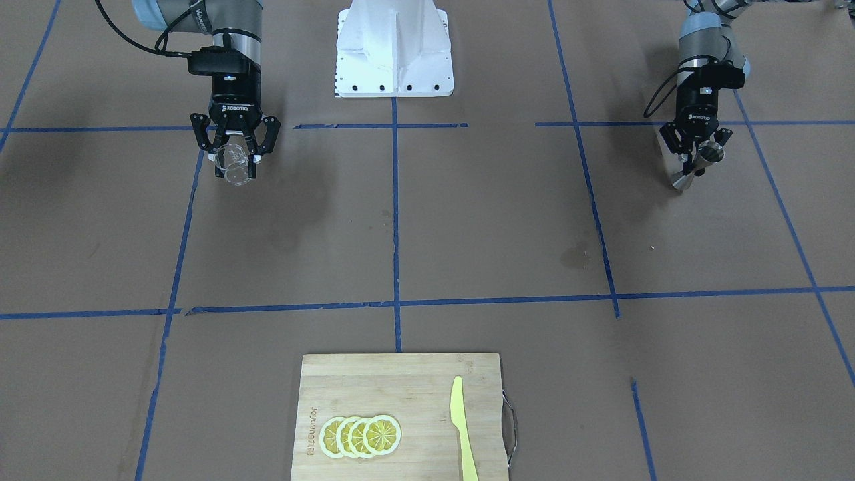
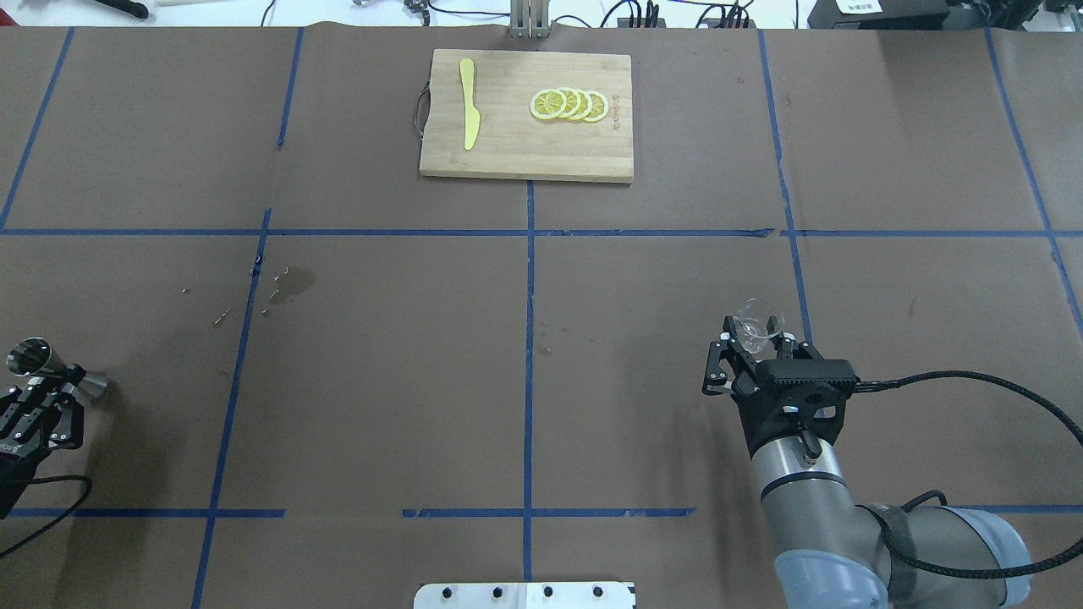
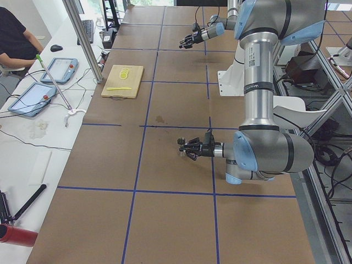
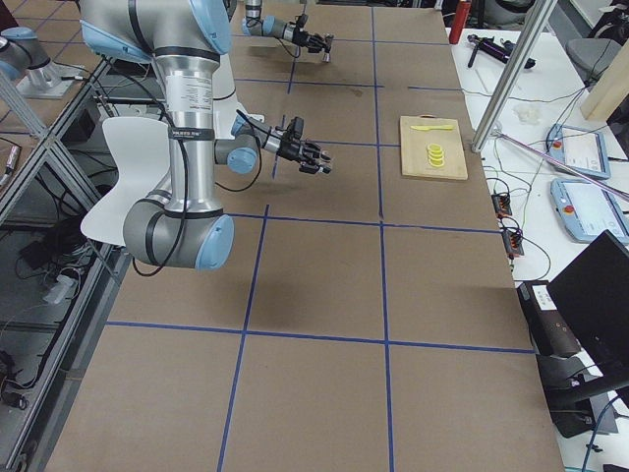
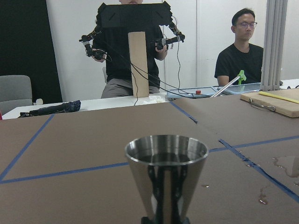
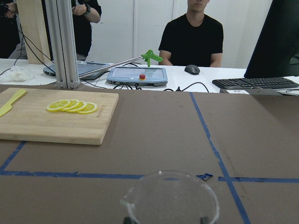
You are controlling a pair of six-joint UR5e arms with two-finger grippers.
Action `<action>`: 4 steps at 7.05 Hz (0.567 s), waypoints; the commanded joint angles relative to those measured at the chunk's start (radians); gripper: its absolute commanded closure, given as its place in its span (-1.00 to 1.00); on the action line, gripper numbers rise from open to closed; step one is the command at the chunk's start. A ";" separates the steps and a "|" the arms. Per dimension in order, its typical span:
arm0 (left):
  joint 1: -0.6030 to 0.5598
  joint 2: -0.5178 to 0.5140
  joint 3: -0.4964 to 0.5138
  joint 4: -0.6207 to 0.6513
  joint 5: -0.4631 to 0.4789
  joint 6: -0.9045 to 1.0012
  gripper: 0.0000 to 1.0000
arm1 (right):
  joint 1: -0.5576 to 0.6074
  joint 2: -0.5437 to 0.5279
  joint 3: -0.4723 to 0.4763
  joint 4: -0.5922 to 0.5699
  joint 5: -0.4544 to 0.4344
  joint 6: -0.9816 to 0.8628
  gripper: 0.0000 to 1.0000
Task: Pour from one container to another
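My right gripper is shut on the small clear glass cup, which it holds above the brown table on the right side. In the front view the same cup hangs between the fingers of that gripper. The right wrist view shows only the cup's rim, upright, with a small spout. My left gripper is shut on the waist of the silver hourglass jigger at the far left edge, a whole table width from the cup. The jigger stands upright in the left wrist view; I cannot make out any contents.
A bamboo cutting board lies at the table's far middle edge, with lemon slices and a yellow knife on it. A damp stain marks the paper left of centre. People sit beyond the far edge.
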 commanded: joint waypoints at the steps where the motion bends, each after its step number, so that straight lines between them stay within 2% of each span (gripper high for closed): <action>1: 0.012 0.000 0.001 0.000 -0.002 -0.038 1.00 | -0.002 0.000 0.002 0.000 0.000 0.000 1.00; 4: 0.024 0.000 0.007 0.000 -0.006 -0.058 1.00 | -0.003 0.002 0.005 0.000 0.000 0.000 1.00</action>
